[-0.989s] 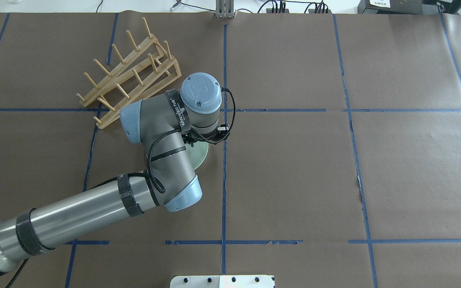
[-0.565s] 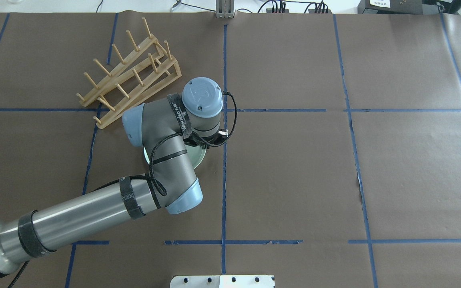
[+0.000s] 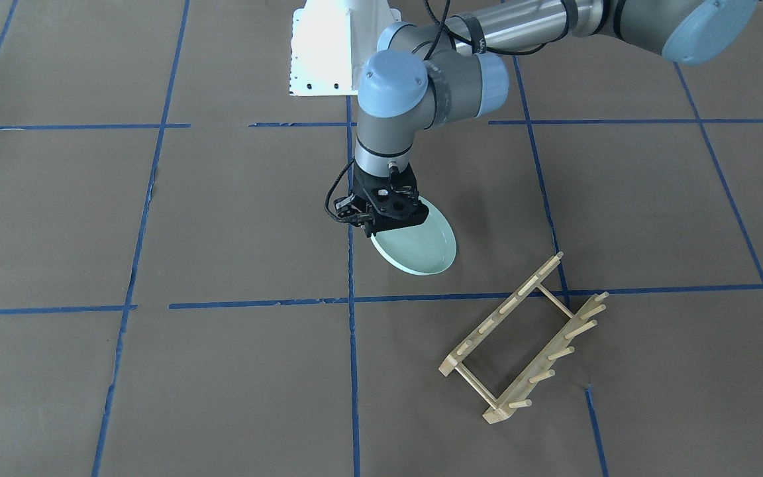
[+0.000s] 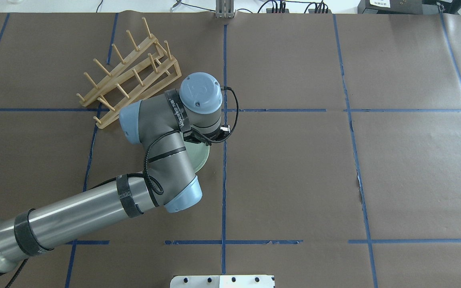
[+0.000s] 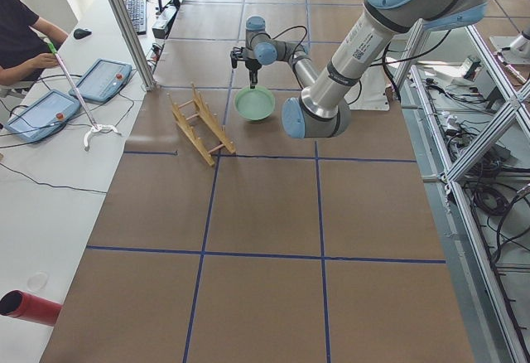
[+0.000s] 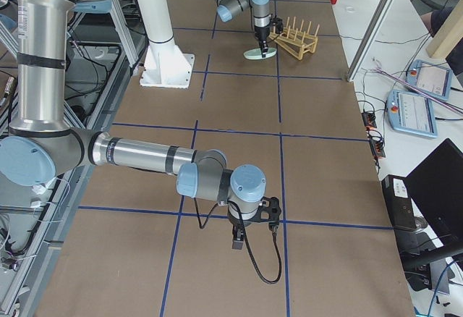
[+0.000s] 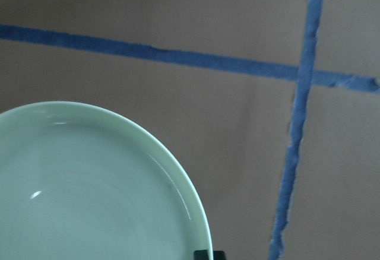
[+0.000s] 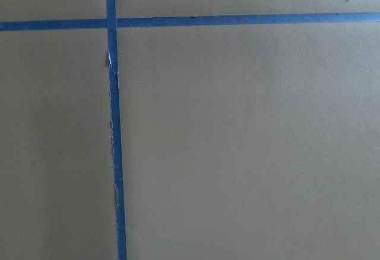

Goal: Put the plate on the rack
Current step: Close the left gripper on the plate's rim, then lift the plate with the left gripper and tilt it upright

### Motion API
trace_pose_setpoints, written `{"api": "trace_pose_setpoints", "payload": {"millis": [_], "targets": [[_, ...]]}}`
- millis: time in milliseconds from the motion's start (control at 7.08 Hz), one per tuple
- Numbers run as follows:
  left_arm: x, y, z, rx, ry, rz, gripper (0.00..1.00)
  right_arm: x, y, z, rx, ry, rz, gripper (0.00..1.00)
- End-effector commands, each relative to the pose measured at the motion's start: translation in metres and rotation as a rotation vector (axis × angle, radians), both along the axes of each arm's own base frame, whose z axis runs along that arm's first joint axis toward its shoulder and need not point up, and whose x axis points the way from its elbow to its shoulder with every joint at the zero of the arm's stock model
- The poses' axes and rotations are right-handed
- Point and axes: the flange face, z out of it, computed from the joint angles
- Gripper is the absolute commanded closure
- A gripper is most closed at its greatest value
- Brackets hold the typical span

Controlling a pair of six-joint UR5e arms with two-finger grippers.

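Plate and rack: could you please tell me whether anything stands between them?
Nothing visible does: only bare paper and a blue tape line lie between the plate, at the left gripper, and the rack.

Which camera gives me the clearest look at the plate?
Exterior front-facing: the plate shows nearly whole, tilted, held at its rim by the left gripper. Overhead hides most under the arm; left wrist crops it; side views show it small.

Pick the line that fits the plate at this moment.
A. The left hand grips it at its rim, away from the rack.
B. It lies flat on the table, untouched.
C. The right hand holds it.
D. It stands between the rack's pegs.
A: the left hand pinches the plate at its rim, while the rack stands apart with nothing between its pegs.
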Motion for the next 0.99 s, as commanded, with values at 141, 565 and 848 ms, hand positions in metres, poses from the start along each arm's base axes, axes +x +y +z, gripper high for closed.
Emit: {"api": "trace_pose_setpoints", "payload": {"millis": [141,565,848], "targets": [[-0.141,-0.027,-0.006,-0.108,0.495,-0.330,1.00,0.000,0.000,0.001,-0.001,0.000,0.000,0.00],[-0.253,-0.074,0.010,-0.107,0.719,-0.517,1.00,0.000,0.000,0.001,-0.001,0.000,0.000,0.00],[-0.268,-0.099,0.036,-0.074,0.858,-0.576,1.00,0.000,0.000,0.001,-0.001,0.000,0.000,0.00]]}}
